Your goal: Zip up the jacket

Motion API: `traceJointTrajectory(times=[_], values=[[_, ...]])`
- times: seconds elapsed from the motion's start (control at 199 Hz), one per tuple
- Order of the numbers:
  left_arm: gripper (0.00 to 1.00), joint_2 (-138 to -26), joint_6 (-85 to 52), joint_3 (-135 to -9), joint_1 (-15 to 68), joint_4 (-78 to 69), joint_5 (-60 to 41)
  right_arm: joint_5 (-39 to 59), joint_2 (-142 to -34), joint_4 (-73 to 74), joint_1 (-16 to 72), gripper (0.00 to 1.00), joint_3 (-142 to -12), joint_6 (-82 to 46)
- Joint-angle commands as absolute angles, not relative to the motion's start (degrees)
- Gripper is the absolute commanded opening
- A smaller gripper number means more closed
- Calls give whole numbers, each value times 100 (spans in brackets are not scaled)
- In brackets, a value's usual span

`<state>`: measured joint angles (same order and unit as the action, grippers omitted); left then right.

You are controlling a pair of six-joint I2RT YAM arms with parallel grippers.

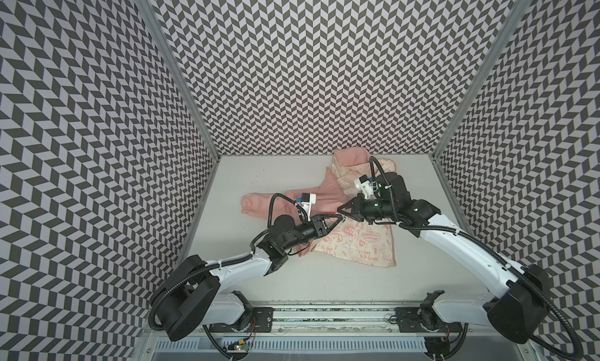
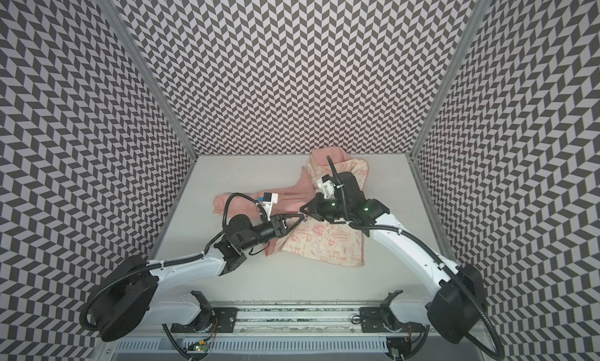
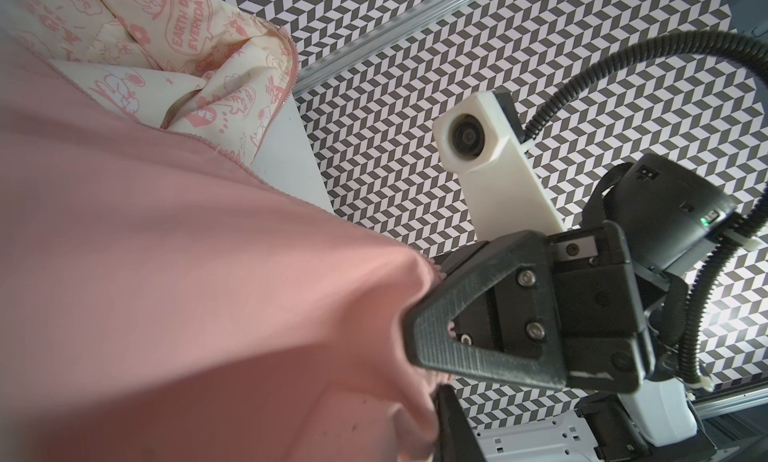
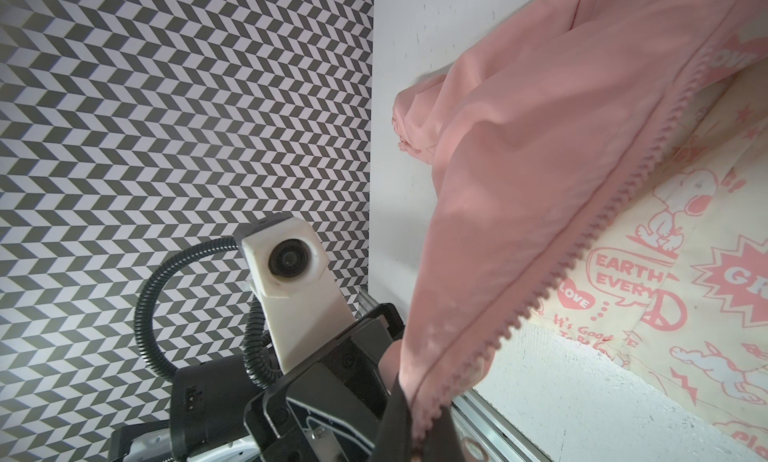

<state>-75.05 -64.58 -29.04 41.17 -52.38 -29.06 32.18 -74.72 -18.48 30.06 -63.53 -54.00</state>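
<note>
Right wrist view shows the jacket (image 4: 519, 169), which looks soft and light, lying open on the table (image 4: 415, 44), its pink zipper edge pinched tight by the right gripper (image 1: 339, 209), and I cannot tell if the left gripper (image 1: 340, 217) holds it, so grab by the zipper.

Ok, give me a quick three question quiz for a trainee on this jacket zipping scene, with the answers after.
1. True or false: the jacket is already zipped shut.
2. What is the right gripper shut on? A a towel; B the jacket's toothed zipper edge; C nothing.
3. Fill in: the cream lining is printed in ___.
Key: 1 false, it lies open with the lining showing. 2 B. 3 pink.
</note>
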Motion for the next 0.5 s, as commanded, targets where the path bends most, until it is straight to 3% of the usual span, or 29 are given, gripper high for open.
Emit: traceJointTrajectory(times=[0.0,0.242,0.287,0.428,0.499], values=[[16,-7566,-6510,-3003,4083,-5590,-3001,3296,-7300,-1696,2965,0,-6315,-5396],[1,-7609,-6524,-3017,4078,-5616,-3006,3259,-7271,-1860,2876,3,-6328,-5270],[0,-7611,-6532,-3023,4077,-5609,-2998,3267,-7262,-1890,2817,16,-6316,-5222],[0,-7595,-6590,-3024,3979,-5572,-3027,2914,-7040,-2331,2625,79,-6323,-4726],[0,-7574,-6635,-2997,3881,-5548,-3053,2540,-6786,-2601,2509,99,-6245,-4465]])
